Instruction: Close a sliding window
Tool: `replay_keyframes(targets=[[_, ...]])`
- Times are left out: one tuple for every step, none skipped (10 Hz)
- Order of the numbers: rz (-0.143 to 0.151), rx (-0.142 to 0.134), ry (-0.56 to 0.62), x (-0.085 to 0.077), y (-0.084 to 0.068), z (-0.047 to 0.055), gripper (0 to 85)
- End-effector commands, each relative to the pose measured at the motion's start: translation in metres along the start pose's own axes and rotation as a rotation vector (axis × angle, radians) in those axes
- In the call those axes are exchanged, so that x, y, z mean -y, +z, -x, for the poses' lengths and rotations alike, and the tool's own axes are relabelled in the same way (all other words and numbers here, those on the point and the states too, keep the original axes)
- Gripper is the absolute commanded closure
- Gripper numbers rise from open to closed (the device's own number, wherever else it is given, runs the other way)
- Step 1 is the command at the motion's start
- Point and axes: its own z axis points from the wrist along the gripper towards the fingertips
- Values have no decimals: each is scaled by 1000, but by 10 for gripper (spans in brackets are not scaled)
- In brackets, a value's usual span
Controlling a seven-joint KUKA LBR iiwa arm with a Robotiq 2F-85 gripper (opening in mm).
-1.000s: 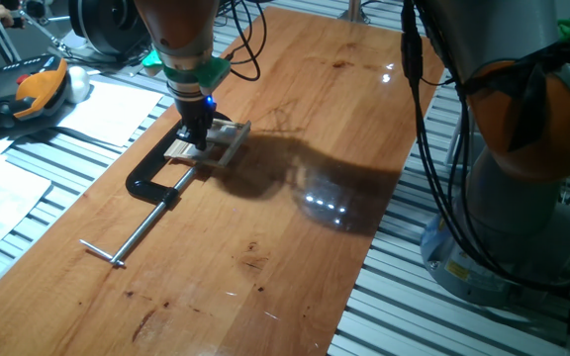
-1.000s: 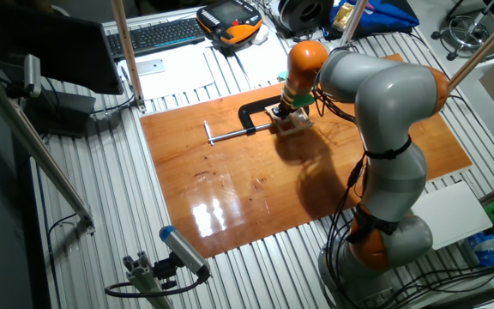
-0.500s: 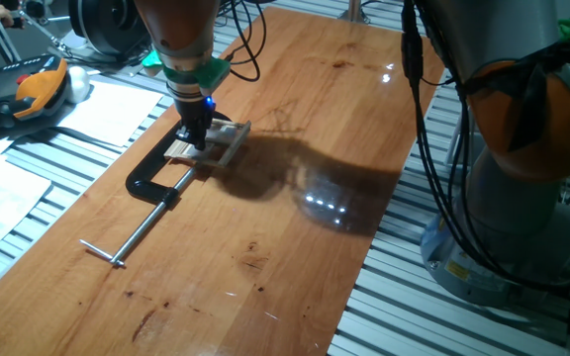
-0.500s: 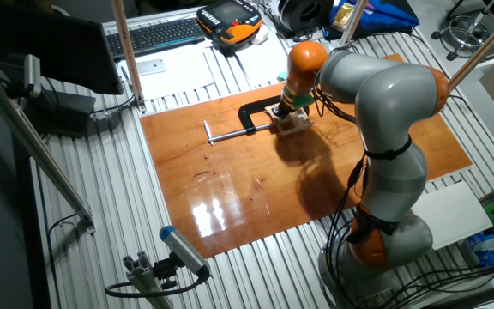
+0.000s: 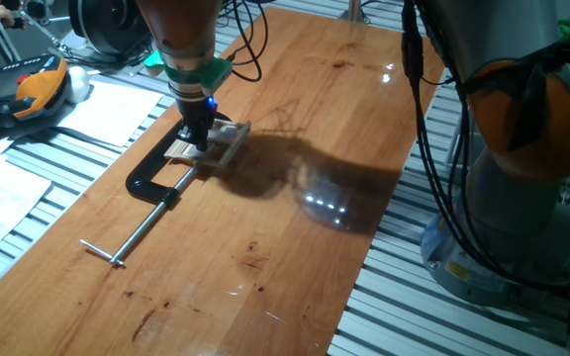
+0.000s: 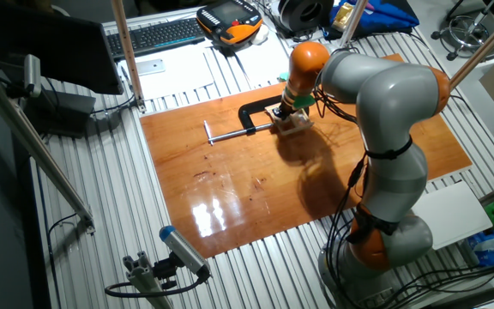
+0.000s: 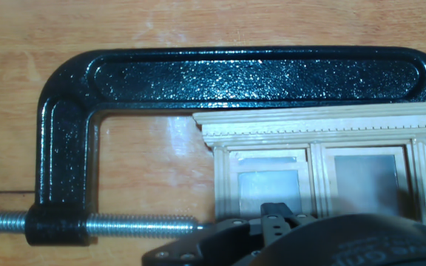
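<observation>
The sliding window (image 5: 221, 141) is a small pale tan wooden frame lying flat on the table, held in a black C-clamp (image 5: 154, 176). In the hand view the window (image 7: 324, 129) shows two panes side by side under a moulded top rail. My gripper (image 5: 198, 140) points straight down onto the window's left part, with its fingers together and nothing between them. In the hand view the gripper (image 7: 279, 214) covers the window's lower edge, which is hidden. The other fixed view shows the gripper (image 6: 283, 111) over the window (image 6: 295, 121).
The C-clamp's steel screw bar (image 5: 137, 232) runs toward the table's near left edge. The clamp's black body (image 7: 198, 74) wraps around the window's top and left. Papers (image 5: 107, 109) and an orange-black device (image 5: 33, 89) lie off the table's left side. The arm's base (image 5: 522, 178) stands at the right.
</observation>
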Motion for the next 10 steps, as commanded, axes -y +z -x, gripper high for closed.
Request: replay_keyframes(targets=[[-1,-1,1,-1,-1,0,850],[-2,-1,2,-1,-1,-1,850],[-1,-1,4,-2,-1,-2,850],[1,-1,6,-2,0,-2,850],[1,2,7,-2,-1,-2,850],[-2,5,8,-2,-2,-1,850],[-7,8,8,-3,-3,1,850],[-9,14,8,-3,-2,2,850],[-6,19,8,-3,1,2,850],[-3,19,8,-2,2,2,850]])
